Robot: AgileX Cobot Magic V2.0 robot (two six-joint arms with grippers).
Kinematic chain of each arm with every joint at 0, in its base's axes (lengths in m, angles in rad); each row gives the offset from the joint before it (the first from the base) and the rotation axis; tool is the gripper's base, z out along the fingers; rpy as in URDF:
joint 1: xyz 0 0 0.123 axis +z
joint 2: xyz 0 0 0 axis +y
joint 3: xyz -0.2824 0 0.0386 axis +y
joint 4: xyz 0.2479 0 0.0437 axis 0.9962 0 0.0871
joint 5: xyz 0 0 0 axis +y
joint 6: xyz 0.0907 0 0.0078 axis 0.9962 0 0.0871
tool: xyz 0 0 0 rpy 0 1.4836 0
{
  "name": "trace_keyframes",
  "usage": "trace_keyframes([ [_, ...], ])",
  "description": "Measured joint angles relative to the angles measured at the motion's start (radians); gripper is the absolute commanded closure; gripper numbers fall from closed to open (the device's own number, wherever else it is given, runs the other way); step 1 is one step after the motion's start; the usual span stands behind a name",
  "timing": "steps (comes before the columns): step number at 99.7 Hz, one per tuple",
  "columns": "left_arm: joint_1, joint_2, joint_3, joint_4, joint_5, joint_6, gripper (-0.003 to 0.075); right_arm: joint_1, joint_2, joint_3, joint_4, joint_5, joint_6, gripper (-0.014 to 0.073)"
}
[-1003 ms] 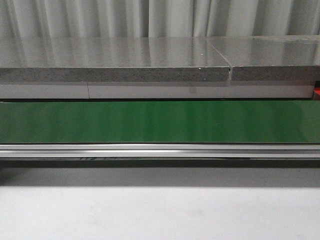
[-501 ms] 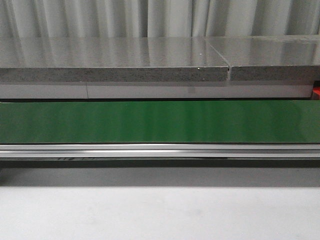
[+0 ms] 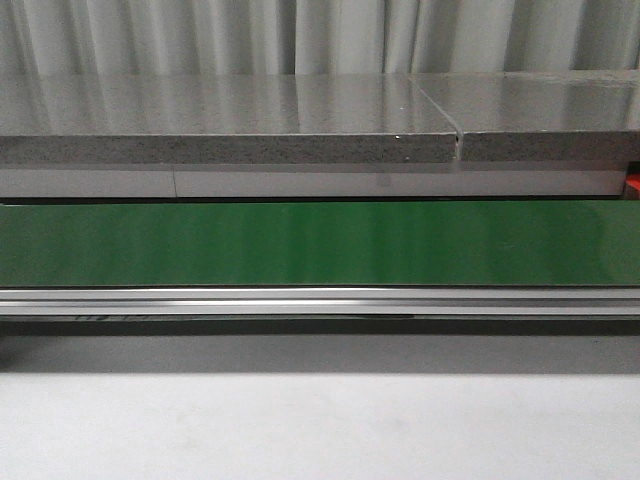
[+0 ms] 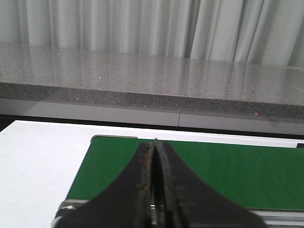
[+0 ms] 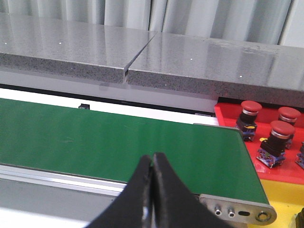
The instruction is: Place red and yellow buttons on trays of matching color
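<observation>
- Running left to right across the front view, the green conveyor belt carries nothing; an aluminium rail edges its near side and a grey speckled stone counter stands beyond its far side, with pale curtains behind.
- A white tabletop fills the near part of the front view; neither arm shows there.
- The left gripper hangs over the left end of the belt, its two dark fingers pressed together with nothing between them.
- The right gripper sits over the near edge of the belt close to its right end, fingers likewise pressed flat against each other and holding nothing.
- Past the belt's right end, the red tray holds several red buttons, mushroom-capped switches on dark bases, standing upright and near one another.
- A yellow tray lies just nearer than the red one; one dark object at its right edge is cut off and cannot be made out.
- Only a sliver of the red tray shows in the front view, at the right edge.
</observation>
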Motion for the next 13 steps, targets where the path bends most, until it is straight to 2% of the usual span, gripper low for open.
trace_keyframes([
  [13,0.000,0.000,0.000,0.000,0.000,0.000,0.0739,0.000,0.000,0.000,0.000,0.000,0.000,0.0662],
])
